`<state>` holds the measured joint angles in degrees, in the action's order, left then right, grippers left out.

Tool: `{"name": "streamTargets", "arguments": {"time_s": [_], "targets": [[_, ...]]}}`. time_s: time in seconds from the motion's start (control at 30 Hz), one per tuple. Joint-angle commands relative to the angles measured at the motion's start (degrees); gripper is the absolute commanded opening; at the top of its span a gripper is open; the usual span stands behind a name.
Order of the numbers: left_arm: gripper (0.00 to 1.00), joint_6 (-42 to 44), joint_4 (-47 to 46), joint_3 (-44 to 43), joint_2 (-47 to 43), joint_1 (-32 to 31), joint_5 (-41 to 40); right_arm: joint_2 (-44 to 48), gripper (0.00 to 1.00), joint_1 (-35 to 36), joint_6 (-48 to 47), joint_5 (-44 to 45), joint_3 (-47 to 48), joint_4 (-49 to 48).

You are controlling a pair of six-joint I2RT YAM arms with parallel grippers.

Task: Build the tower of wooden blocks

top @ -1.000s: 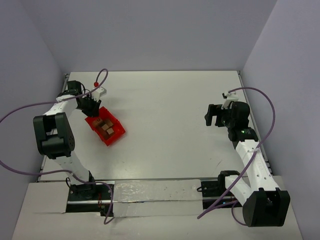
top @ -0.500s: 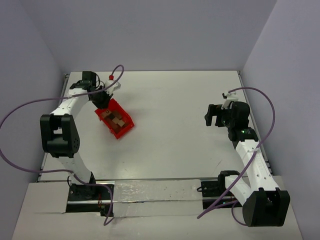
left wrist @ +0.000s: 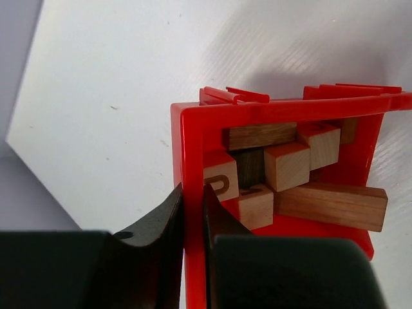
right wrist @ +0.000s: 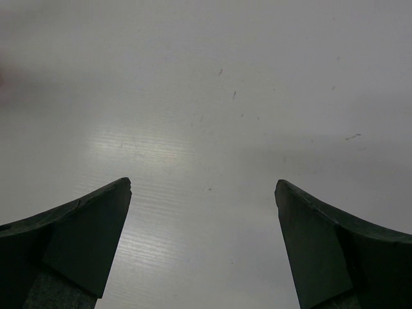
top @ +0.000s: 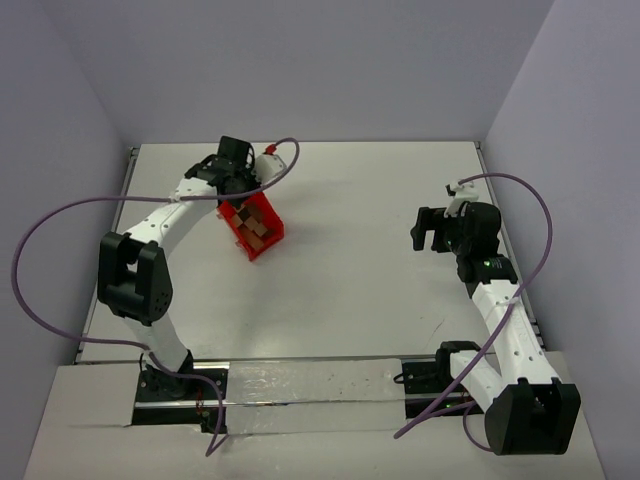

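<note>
The only markings in sight are dark, letter-like figures printed on the faces of two tan wood blocks (left wrist: 221,180) lying in the red bin (left wrist: 193,135), and one is partly hidden at the bin's wall and both are too incomplete to read.

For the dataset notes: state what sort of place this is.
Probably a lab robot test cell: plain grey walls enclose a white table, a left arm and right arm are bolted at its near edge, and the props are a red bin of wood blocks.
</note>
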<state>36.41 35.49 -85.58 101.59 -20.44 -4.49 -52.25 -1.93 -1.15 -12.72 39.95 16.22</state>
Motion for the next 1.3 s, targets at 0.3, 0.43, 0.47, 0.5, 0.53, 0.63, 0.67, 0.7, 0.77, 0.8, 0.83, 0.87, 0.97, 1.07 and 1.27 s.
{"name": "streamTargets", "arguments": {"time_s": [0.3, 0.43, 0.47, 0.5, 0.53, 0.63, 0.67, 0.7, 0.77, 0.8, 0.83, 0.87, 0.97, 1.07, 1.27], "targets": [[0.00, 2.32, -20.15, 4.84, -4.89, -10.37, -25.61, 0.31, 1.00, -0.61, -0.43, 1.11, 2.93, -0.32], [0.00, 5.00, -25.14, 8.26, -6.15, -12.88, -29.81, -0.14, 1.00, -0.45, -0.43, 1.12, 3.02, -0.31], [0.00, 5.61, -26.11, 9.05, -6.52, -13.32, -30.42, -0.31, 1.00, -0.61, -0.43, 1.20, 3.03, -0.23], [0.00, 6.35, -27.27, 9.94, -7.31, -13.78, -31.22, -0.31, 1.00, -0.61, -0.43, 1.21, 3.11, -0.23], [0.00, 8.25, -29.09, 11.37, -8.18, -15.13, -32.34, -0.39, 1.00, -0.53, -0.43, 1.36, 3.03, -0.31], [0.00, 10.13, -31.34, 13.58, -9.02, -17.22, -34.49, -0.40, 1.00, -0.54, -0.34, 1.39, 3.11, -0.48], [0.00, 10.26, -31.44, 14.15, -9.12, -17.35, -34.62, -0.40, 1.00, -0.60, -0.34, 1.38, 3.11, -0.49], [0.00, 11.53, -32.94, 15.34, -9.28, -18.25, -35.68, -0.47, 1.00, -0.54, -0.27, 1.38, 3.11, -0.42], [0.00, 13.97, -35.65, 16.85, -9.53, -20.09, -37.76, -0.62, 1.00, -0.61, -0.30, 1.38, 3.20, -0.32], [0.00, 15.30, -37.40, 17.59, -9.46, -20.89, -38.87, -0.60, 1.00, -0.58, -0.31, 1.41, 3.17, -0.32], [0.00, 16.90, -39.37, 18.96, -9.39, -21.78, -40.09, -0.49, 1.00, -0.53, -0.25, 1.47, 3.11, -0.32], [0.00, 18.52, -40.45, 19.42, -9.12, -22.80, -40.99, -0.57, 1.00, -0.61, -0.25, 1.55, 3.11, -0.32], [0.00, 20.19, -42.88, 20.33, -8.25, -24.17, -43.38, -0.49, 1.00, -0.66, -0.25, 1.69, 3.11, -0.32], [0.00, 21.32, -45.42, 21.40, -7.72, -25.37, -44.45, -0.40, 1.00, -0.61, -0.25, 1.90, 3.06, -0.36], [0.00, 24.87, -49.43, 22.69, -6.71, -27.75, -46.20, -0.54, 1.00, -0.70, -0.25, 1.99, 3.02, -0.40]]}}
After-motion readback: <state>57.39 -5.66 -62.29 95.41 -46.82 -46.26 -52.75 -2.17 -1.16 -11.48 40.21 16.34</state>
